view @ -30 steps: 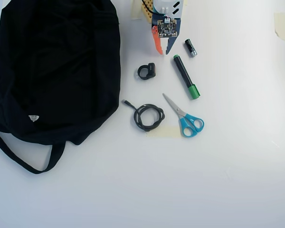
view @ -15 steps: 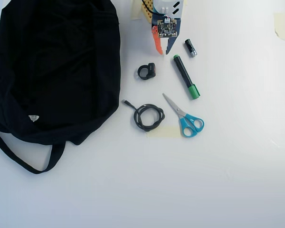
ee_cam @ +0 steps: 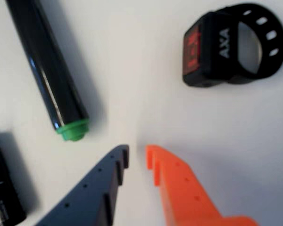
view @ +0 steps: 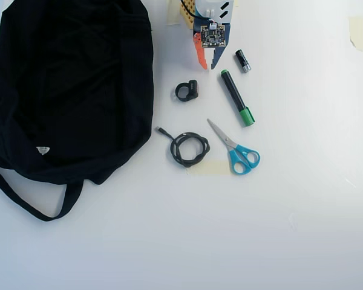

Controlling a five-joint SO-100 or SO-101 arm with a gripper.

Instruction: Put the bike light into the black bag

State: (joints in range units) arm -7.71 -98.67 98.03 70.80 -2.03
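We are at the approach step: our claw hangs above the white surface with its dark and orange fingers slightly parted and nothing between them, so it is open and empty. The bike light lies on the surface ahead of the fingertips and off to the right in the wrist view, well clear of them; its blocky body shows a red face and white lettering, and its round strap loop points away to the right. In the overhead view the light sits just below the claw and a little to the left. A black marker with a green end lies ahead and left of the claw in the wrist view, and a small black battery sits near its left side. The black bag is well off to the left of the claw in the overhead view, and a cable and scissors lie beyond the light. We judge the next move needs a shift toward the light, wider fingers, and a descent around its blocky body.
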